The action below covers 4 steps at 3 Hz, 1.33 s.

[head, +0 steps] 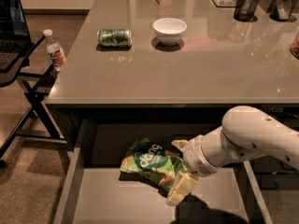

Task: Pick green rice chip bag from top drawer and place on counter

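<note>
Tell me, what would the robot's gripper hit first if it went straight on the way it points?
Likely the green rice chip bag: the gripper, low in the top drawer, points at its right end with open fingers. Depth is unclear.

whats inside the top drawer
A chip bag on the drawer floor, and the gripper, jaws open around the bag's right end. The arm hides the drawer's right rear corner.

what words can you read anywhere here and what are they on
"dang": white letters on the round logo of the green rice chip bag in the top drawer; the claw is open at its right end.
Label of the green can on the counter: too blurred.
Label of the water bottle: too blurred.
</note>
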Each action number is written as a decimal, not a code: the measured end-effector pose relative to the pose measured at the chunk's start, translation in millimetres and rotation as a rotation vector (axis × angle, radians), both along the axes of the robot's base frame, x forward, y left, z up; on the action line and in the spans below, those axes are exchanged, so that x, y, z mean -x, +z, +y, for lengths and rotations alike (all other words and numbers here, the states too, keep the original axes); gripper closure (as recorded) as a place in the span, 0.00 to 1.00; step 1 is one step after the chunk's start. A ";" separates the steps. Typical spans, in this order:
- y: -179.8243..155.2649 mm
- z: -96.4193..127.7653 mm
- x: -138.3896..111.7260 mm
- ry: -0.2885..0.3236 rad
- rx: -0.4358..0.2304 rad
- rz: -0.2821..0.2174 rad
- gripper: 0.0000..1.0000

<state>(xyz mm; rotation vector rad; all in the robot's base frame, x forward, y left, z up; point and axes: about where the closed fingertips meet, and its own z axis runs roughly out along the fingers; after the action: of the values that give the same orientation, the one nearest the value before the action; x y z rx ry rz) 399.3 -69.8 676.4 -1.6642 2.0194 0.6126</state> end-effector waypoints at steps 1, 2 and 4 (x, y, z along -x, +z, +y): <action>0.2 0.0 0.1 0.001 0.000 0.000 0.00; -8.8 12.7 -6.6 -0.022 0.023 -0.032 0.00; -45.5 52.4 -21.9 0.021 0.070 -0.051 0.00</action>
<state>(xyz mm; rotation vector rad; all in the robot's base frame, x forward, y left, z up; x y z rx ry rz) 421.2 -17.4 631.0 -1.7260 2.0105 0.5068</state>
